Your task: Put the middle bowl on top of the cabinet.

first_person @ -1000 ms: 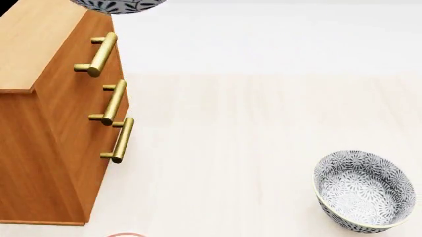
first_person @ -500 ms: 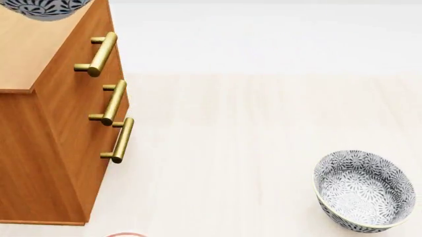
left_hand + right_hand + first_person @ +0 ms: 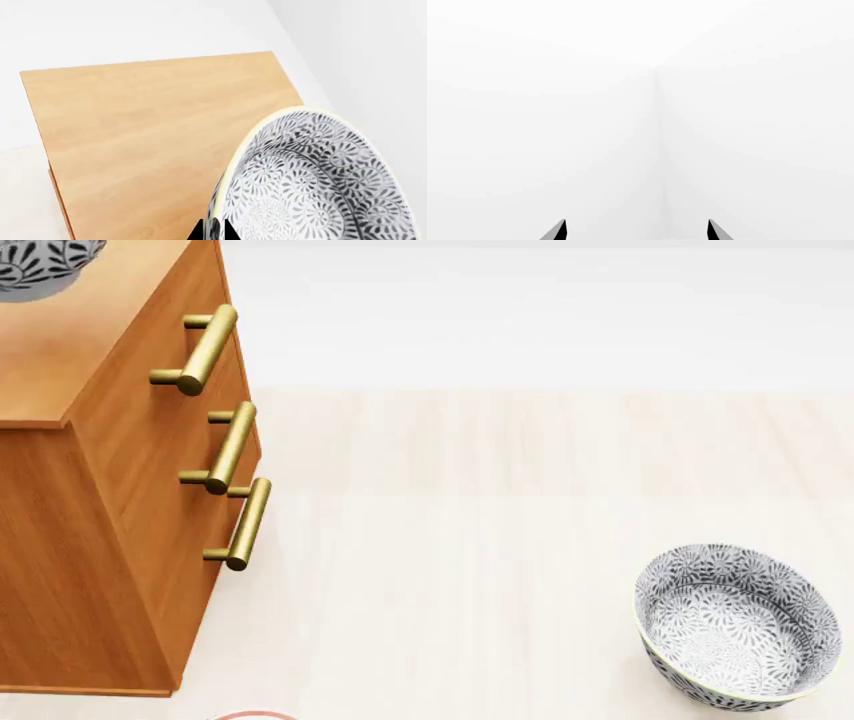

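Observation:
The middle bowl, grey-and-white floral with a pale rim, is held above the cabinet's light flat top. My left gripper is shut on its rim, one dark fingertip on each side of the wall. In the head view that bowl shows only partly at the top left corner, over the orange-brown cabinet with its three brass handles. My right gripper is open, its two tips wide apart, facing blank white walls. Neither arm shows in the head view.
Another floral bowl stands on the pale wooden floor at the lower right. A small red-rimmed shape peeks in at the bottom edge, near the cabinet's front corner.
The held bowl has moved leftward across the top of the head view, from beside the cabinet's front edge to over its top, and sits a little lower.

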Tool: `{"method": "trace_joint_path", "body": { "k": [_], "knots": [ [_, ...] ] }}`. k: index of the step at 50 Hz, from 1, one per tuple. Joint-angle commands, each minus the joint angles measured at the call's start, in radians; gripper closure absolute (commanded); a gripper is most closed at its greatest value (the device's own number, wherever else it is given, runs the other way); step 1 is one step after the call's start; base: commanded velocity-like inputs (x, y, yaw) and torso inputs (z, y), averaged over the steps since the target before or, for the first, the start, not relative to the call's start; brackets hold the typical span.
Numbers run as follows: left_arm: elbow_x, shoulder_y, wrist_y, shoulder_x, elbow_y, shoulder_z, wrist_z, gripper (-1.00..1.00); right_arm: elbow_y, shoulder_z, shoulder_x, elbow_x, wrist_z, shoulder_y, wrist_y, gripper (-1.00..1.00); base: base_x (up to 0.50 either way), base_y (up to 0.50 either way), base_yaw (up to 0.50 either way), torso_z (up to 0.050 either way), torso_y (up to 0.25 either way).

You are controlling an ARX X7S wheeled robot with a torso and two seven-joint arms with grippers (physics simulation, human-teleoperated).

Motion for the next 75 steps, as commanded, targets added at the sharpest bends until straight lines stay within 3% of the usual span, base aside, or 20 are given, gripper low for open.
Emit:
{"method": "trace_joint_path", "body": {
  "k": [1, 10, 23, 44, 45, 53, 75],
  "knots": [
    [-0.011, 0.014, 0.091, -0.004, -0.117, 0.037, 0.044, 1.00, -0.001, 0.002, 0.004, 0.001, 0.004, -0.009, -0.008, -1.00, 0.00, 0.00, 0.00, 0.000, 0.000],
    [-0.058, 0.046, 0.201, -0.032, -0.115, 0.033, 0.034, 1.00, -0.003, -0.005, 0.009, -0.002, 0.006, 0.000, 0.006, -1.00, 0.00, 0.00, 0.00, 0.000, 0.001],
    [-0.109, 0.092, 0.232, -0.044, -0.118, 0.075, 0.036, 1.00, -0.006, -0.009, 0.012, -0.006, 0.010, 0.001, 0.007, -1.00, 0.00, 0.00, 0.00, 0.000, 0.000],
    [-0.221, 0.119, 0.230, -0.045, -0.118, 0.265, 0.048, 1.00, -0.011, -0.005, 0.014, -0.009, 0.021, -0.015, -0.009, -1.00, 0.00, 0.00, 0.00, 0.000, 0.000],
    [-0.231, 0.118, 0.233, -0.045, -0.118, 0.268, 0.050, -1.00, -0.010, -0.005, 0.015, -0.009, 0.021, -0.015, -0.009, -1.00, 0.00, 0.00, 0.00, 0.000, 0.000],
    [-0.214, 0.076, 0.249, -0.049, -0.087, 0.326, 0.088, -1.00, -0.011, -0.007, 0.018, -0.009, 0.022, -0.014, -0.008, -1.00, 0.00, 0.00, 0.00, 0.000, 0.000],
    [0.048, -0.073, 0.545, -0.329, 0.624, 0.387, -0.053, -1.00, -0.009, -0.008, 0.024, -0.005, 0.028, -0.014, -0.011, -1.00, 0.00, 0.00, 0.00, 0.000, 0.000]
  ]
}}
